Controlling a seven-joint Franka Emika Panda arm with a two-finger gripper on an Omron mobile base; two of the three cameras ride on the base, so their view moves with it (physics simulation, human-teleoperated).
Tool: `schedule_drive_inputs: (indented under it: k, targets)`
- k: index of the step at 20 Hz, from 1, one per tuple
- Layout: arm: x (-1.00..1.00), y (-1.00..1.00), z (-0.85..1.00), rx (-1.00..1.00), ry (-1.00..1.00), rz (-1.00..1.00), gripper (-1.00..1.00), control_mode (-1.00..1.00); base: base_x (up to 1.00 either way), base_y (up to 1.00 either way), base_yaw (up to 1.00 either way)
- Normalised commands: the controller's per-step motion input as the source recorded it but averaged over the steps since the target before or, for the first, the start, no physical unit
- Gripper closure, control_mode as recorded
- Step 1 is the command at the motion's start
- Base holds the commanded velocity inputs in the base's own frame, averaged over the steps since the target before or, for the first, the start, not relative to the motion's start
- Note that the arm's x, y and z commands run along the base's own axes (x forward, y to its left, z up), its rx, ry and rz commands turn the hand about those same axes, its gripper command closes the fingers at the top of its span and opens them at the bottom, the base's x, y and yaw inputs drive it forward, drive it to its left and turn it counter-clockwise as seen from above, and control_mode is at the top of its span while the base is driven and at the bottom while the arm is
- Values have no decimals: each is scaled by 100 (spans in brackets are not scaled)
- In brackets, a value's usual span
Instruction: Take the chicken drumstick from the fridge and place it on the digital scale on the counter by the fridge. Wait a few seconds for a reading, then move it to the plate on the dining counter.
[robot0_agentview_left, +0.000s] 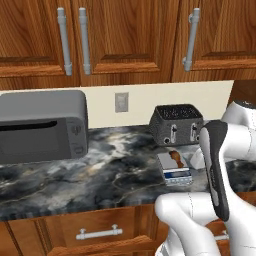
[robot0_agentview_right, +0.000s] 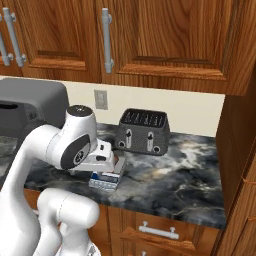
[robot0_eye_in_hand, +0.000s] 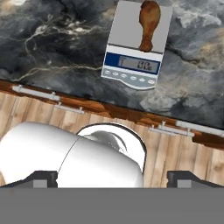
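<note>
My gripper (robot0_eye_in_hand: 112, 178) is spread wide with nothing between its fingers (robot0_eye_in_hand: 41, 178); in the hand view the two dark tips sit far apart at the bottom, well back from the drumstick (robot0_eye_in_hand: 148, 24); the drumstick lies on the scale (robot0_eye_in_hand: 131, 76), on the grey platform, thick end away from the display strip and thin end pointing toward it; the display shows digits, too blurred for me to read; the scale sits on the marbled counter (robot0_agentview_left: 100, 175) near its front edge, just in front of the dark toaster (robot0_agentview_left: 176, 122); from the left base view the drumstick (robot0_agentview_left: 174, 158) shows as a small brown piece on the scale (robot0_agentview_left: 175, 172), not hidden by my own arm; from the right base view my hand hangs over the scale (robot0_agentview_right: 106, 181) and covers most of it; a grey microwave (robot0_agentview_left: 42, 125) stands on the counter to the left, and wooden wall cabinets (robot0_agentview_left: 125, 35) hang above; drawers with silver handles (robot0_eye_in_hand: 37, 93) run below the counter edge
</note>
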Motion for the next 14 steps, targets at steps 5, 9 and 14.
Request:
schedule_drive_inputs:
  k: [5,9,14]
  targets:
    - [-5,3,7,0,-2,1,-100,-100,0,0,0]
    - [0,0,0,0,0,0,-100,-100,0,0,0]
    - [0,0,0,0,0,0,-100,-100,0,0,0]
